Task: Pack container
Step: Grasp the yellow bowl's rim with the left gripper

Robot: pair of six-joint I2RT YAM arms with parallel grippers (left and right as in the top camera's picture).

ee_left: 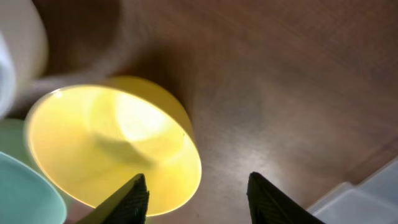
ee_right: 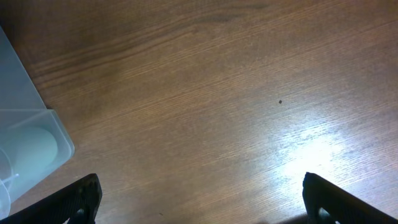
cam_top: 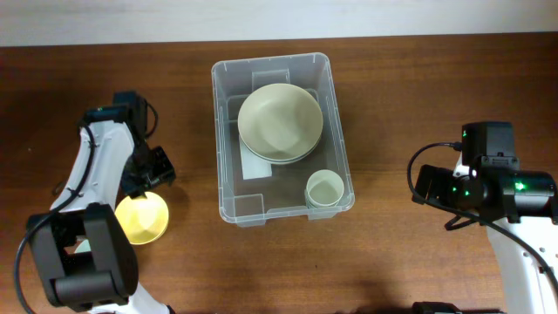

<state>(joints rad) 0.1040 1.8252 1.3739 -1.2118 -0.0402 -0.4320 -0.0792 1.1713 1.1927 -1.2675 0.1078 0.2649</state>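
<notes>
While the left claw [ee_left: 198, 182] hangs low over the brown wooden surface [cam_top: 392, 105] with its jaws parted and nothing clamped between them, the container [cam_top: 228, 174] stands in the middle of that surface, toward the far edge, between the two arms. Its long sides run away from the robot. Inside it, a stack of pale green bowls [cam_top: 281, 120] sits in the far half, partly covering a white label [cam_top: 256, 167] on the floor. A small pale cup [cam_top: 324, 188] stands upright in the near right corner.

A yellow bowl [cam_top: 142, 218] rests on the surface to the left of the container, well apart from it and just beside the left arm. In the left wrist view, one black finger [ee_left: 134, 198] of the left claw overlaps the near edge of this bowl, while the other sits over bare wood. The bowl's rim falls between them, and I cannot tell whether the finger touches it. A mint-coloured bowl [ee_left: 25, 190] shows at the lower left edge of that view, just beside the yellow one, and a corner of the container appears at the lower right.

The right claw [ee_right: 200, 182] is spread wide and empty over bare wood to the right of the container. Its wrist view catches the container's near right corner at the left edge, with the cup seen dimly through the clear wall.
</notes>
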